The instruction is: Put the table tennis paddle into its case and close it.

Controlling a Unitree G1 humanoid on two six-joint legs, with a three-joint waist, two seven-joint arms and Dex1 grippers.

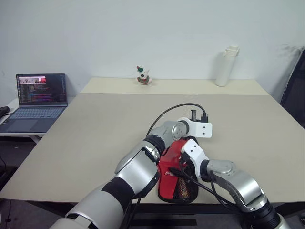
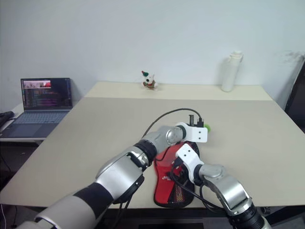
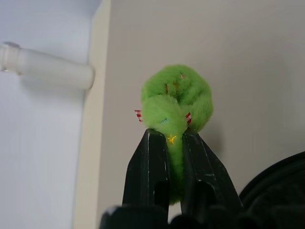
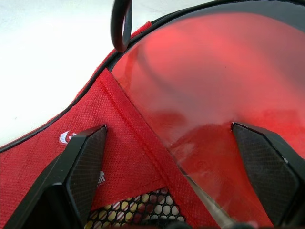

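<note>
Case [image 1: 177,177] lies at the near table edge with the paddle [image 4: 209,90] partly inside, and the left gripper [image 3: 174,138] is clamped on a green plush toy while the wide-open right gripper [image 4: 176,143] steadies the fabric.

Case [image 1: 177,183] lies on table [image 1: 95,129] at the near edge, right under the right gripper [image 4: 176,157]. Paddle [image 4: 200,86] sits partly in the case, between that gripper's fingers. Plush toy [image 3: 175,102] sits between left gripper [image 3: 174,157] fingers, beyond the right gripper. Bottle [image 1: 227,66] and figurine [image 1: 143,76] stand far beyond both hands. Laptop [image 1: 35,102] far left.
</note>
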